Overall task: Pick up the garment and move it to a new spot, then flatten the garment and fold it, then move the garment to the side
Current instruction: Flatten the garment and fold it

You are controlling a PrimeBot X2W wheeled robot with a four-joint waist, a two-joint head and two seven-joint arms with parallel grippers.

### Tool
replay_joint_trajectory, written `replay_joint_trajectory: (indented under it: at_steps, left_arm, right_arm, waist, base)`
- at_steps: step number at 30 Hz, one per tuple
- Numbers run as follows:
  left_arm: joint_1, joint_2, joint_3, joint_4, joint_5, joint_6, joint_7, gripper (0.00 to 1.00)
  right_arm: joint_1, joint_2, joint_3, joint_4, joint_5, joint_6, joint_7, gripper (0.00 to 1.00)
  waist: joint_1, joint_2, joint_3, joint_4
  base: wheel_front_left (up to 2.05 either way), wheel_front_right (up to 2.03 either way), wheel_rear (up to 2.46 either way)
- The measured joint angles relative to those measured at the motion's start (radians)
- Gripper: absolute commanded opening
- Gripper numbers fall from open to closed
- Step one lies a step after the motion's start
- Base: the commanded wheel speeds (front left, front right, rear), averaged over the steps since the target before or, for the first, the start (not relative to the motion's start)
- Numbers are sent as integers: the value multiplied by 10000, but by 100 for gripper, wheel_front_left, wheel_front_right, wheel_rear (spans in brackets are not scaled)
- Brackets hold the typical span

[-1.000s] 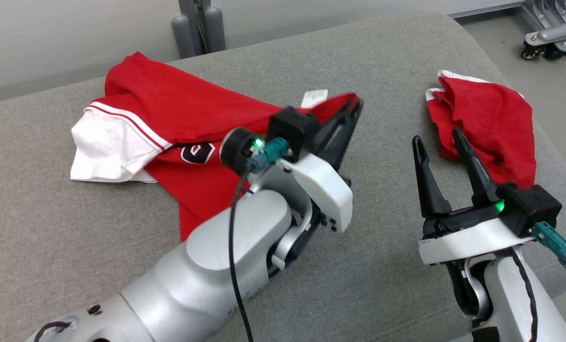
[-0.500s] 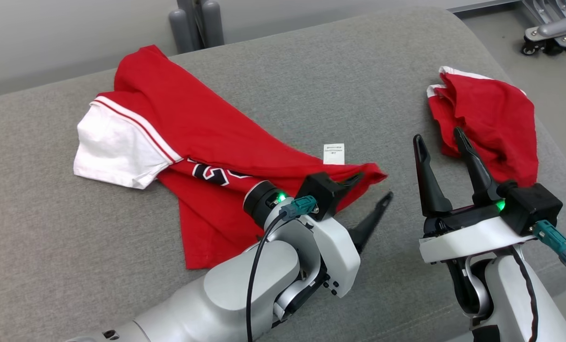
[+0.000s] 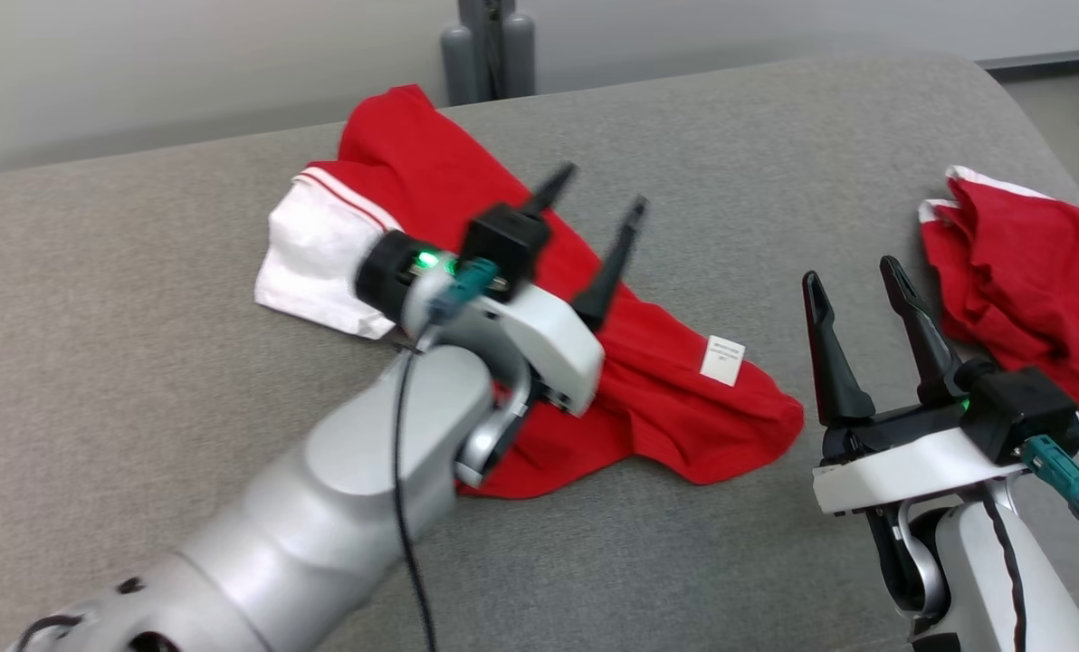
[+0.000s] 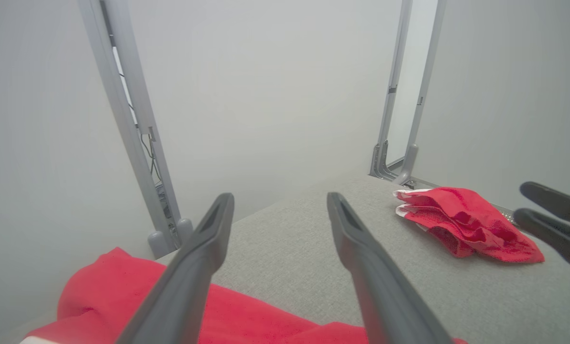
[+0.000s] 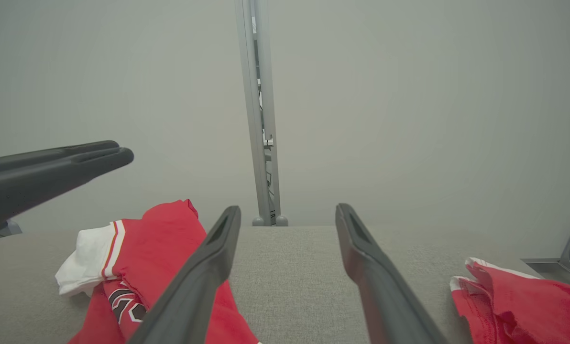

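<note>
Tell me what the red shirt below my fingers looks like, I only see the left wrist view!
Observer: From the head view, the shirt has a white sleeve at its left end.
Operator: Anything else white?
Observer: A small white label lies on the red cloth near its right end.
Operator: Whose dark fingers poke in on my right?
Observer: Those belong to the right gripper, open and empty, near another red garment.

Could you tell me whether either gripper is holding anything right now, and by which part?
Nothing is held: the left gripper stands open above the red shirt, the right gripper open too.
</note>
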Motion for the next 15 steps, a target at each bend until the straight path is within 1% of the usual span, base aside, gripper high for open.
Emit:
replay_joint_trajectory:
  at_steps: [2,5,7,10,15]
  left_arm:
    - [173,378,704,-174,430,107,-21,100]
    - [901,976,1647,-481,999,247,-27,100]
    - [1445,1264,2284,-700,1260,334,-29,100]
    - [2363,1450,3041,-947,1574,330,-29,100]
    - [3746,1375,4079,-1254,2130,284,-29,100]
  right_arm:
    - [72,-4,-52,-23,-54,-2,0,100]
    - [198,0,-21,-23,-102,0,0,100]
    - [242,2,-23,-27,-157,0,0,100]
    - [345,-2,-42,-19,-178,0,0,100]
    - [402,0,42,36,-278,0,0,100]
  waist:
    - [0,0,-37,215]
    - [0,0,-83,484]
    - [0,0,-111,611]
    - [0,0,-126,782]
    - [0,0,-155,978]
  base:
    - [0,0,0]
    - [0,0,0]
    - [0,0,0]
    - [0,0,0]
    - [0,0,0]
